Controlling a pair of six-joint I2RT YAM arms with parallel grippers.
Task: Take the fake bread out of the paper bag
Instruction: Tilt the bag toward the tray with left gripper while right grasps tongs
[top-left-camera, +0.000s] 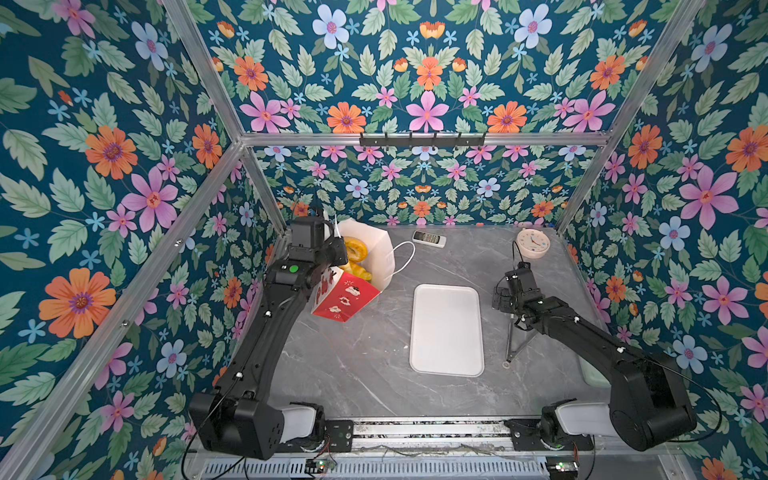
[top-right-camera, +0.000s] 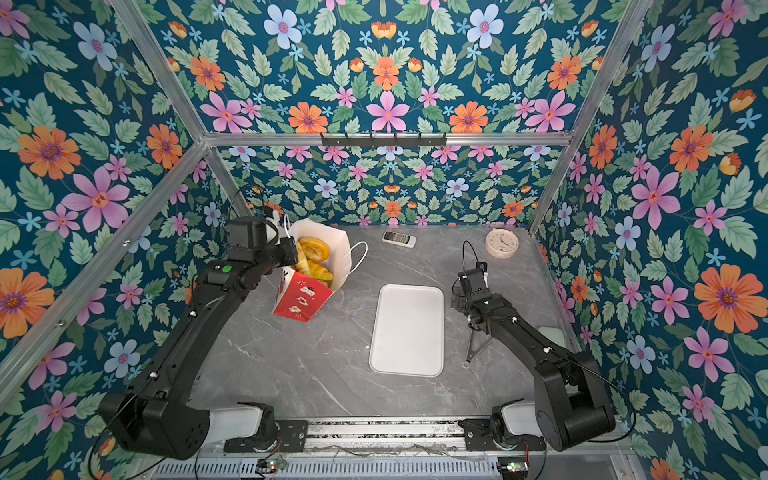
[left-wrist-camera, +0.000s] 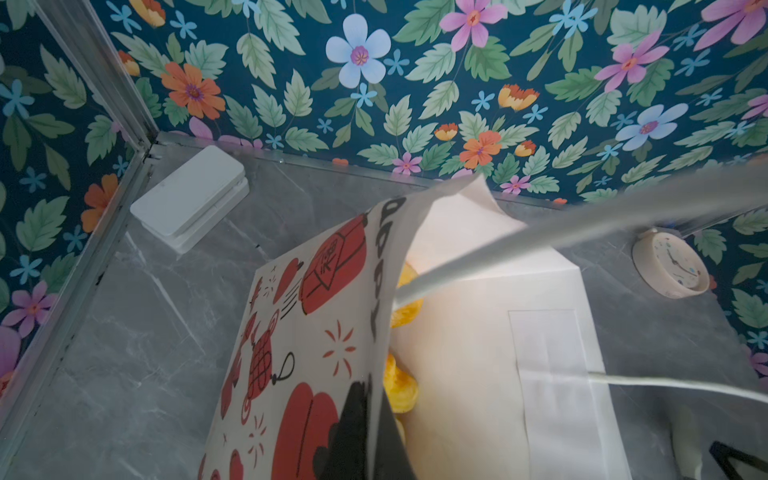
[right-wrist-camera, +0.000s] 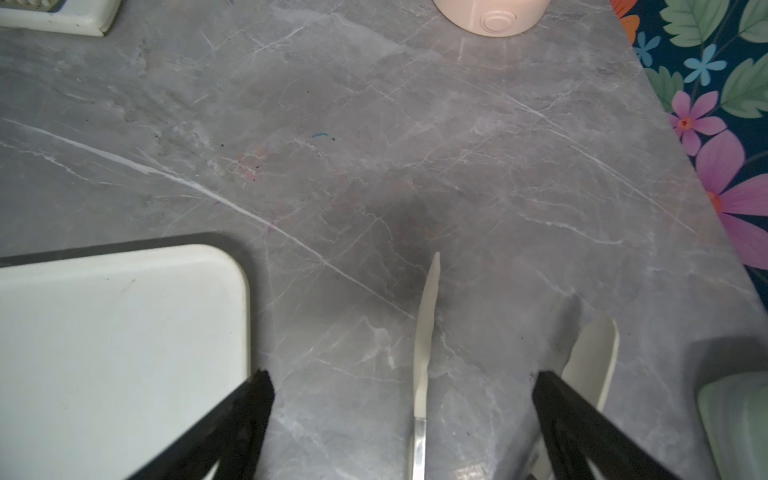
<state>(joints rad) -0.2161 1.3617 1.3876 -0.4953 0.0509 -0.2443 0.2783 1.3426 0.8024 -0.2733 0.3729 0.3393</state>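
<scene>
Left of centre in both top views, one paper bag (top-left-camera: 345, 299) holds three visible bread pieces (top-left-camera: 356, 249). The left claw (left-wrist-camera: 376, 419) is clenched on its wall; the right claw (right-wrist-camera: 401, 374) is released beside one tray (top-left-camera: 446, 332).

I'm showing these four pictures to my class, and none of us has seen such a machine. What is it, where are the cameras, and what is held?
Two black robot arms work at a grey table. Two pictures look down from overhead; two come from cameras on the arms' wrists. The left gripper has its fingers shut on the paper bag, which is tilted, with fake bread inside. The right gripper hangs open beside a white tray. A remote control and a clock sit at the back.
</scene>
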